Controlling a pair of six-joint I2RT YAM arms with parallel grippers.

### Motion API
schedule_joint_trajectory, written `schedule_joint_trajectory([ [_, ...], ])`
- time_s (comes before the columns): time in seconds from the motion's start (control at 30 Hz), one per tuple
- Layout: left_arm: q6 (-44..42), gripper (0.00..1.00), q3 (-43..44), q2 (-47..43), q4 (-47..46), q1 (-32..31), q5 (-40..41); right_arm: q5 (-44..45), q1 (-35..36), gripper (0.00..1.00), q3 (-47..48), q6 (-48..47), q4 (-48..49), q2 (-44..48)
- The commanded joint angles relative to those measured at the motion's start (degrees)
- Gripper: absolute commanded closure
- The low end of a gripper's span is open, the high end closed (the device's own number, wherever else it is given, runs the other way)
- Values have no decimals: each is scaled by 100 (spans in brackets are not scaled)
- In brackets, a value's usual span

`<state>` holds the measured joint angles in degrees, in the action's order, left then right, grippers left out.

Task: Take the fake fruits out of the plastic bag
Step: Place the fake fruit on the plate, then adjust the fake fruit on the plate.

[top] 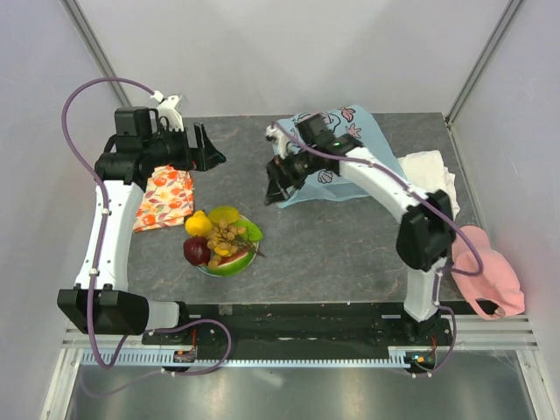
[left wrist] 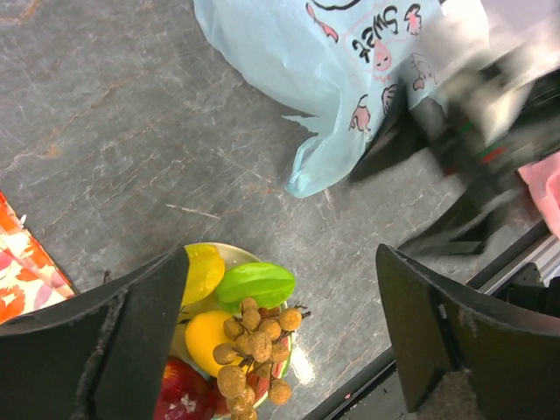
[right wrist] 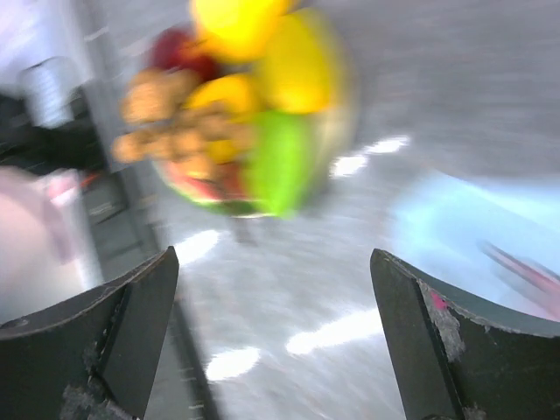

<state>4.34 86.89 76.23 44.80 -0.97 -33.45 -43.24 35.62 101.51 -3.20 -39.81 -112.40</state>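
— On the grey table (top: 350, 241), where do the fake fruits (top: 224, 238) lie?

— Heaped on a plate (left wrist: 234, 253) towards the near edge, left of the middle. I see a yellow lemon (top: 199, 224), a dark red apple (top: 196, 251) and a tan grape bunch (top: 229, 234) on top. A green piece (top: 252, 231) is at the right side and a watermelon slice (top: 233, 261) at the front.

— And the plastic bag (left wrist: 280, 70)?

— Farther back and to the right, well apart from the plate. It is light blue with a pink and dark print and lies rumpled on the table. What is inside it I cannot tell.

— What of the left gripper (top: 208, 147)?

— It hangs above the table behind the plate, jaws spread wide, nothing between them. An orange-red patterned cloth (top: 164, 198) lies under its arm, just left of the plate.

— The right gripper (top: 276, 187)?

— At the bag's near left corner, fingers wide apart and empty. Its wrist view is blurred, but it hangs clear above the bag, not touching it.

— Anything else?

— A white towel (top: 430, 168) beside the bag on the right, and a pink object (top: 486, 267) at the table's right edge.
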Motion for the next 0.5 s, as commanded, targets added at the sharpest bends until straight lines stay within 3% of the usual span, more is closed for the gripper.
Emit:
schedule_joint_trajectory([
  [0.0, -328, 2, -23, -73, -147, 27, 32, 1782, -230, 2, -316, -602, 53, 938],
  [0.1, -582, 1, -41, -55, -77, 27, 58, 2276, -370, 2, -676, -681, 53, 1237],
  [0.27, -1706, 1, 117, 138, 898, -148, -891, 2224, -696, 2, -1413, -278, 79, 1571],
  [0.4, -3022, 1, -294, -2, 1470, -754, -252, 2285, -881, 2, -1775, -234, 140, 1809],
  [0.47, -3499, 1, -602, -99, 1655, -1305, 582, 2233, -977, 2, -1854, -216, 149, 1879],
])
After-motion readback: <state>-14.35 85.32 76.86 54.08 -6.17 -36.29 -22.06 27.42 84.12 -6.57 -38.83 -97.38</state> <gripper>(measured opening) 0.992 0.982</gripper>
